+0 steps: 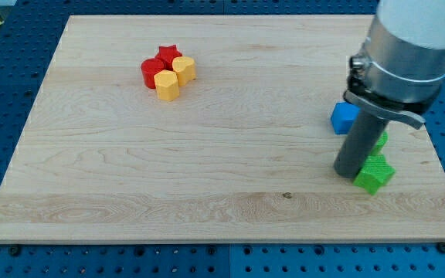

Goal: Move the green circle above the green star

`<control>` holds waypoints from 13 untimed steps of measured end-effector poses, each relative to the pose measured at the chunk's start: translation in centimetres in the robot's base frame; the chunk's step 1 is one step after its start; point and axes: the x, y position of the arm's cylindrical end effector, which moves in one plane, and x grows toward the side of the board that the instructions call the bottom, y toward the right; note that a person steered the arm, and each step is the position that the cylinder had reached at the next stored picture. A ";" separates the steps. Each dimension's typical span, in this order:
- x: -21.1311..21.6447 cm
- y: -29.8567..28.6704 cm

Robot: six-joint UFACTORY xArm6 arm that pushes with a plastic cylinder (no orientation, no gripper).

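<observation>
A green star block (376, 174) lies near the view's right edge, toward the bottom. A second green block (380, 142), probably the green circle, sits just above it, mostly hidden behind the rod. My tip (348, 173) stands right against the star's left side, below the hidden green block. A blue block (344, 117) lies just above and left of the rod.
A tight cluster sits at the view's upper left: a red star (168, 55), a red block (151, 72), and two yellow blocks (184, 68) (167, 84). The wooden board's right edge (439, 154) runs close to the green blocks.
</observation>
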 end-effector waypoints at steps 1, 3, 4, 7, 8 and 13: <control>0.6 2.5; 1.9 4.1; 1.8 1.3; -5.9 -4.9; -6.4 -2.1; -3.6 3.4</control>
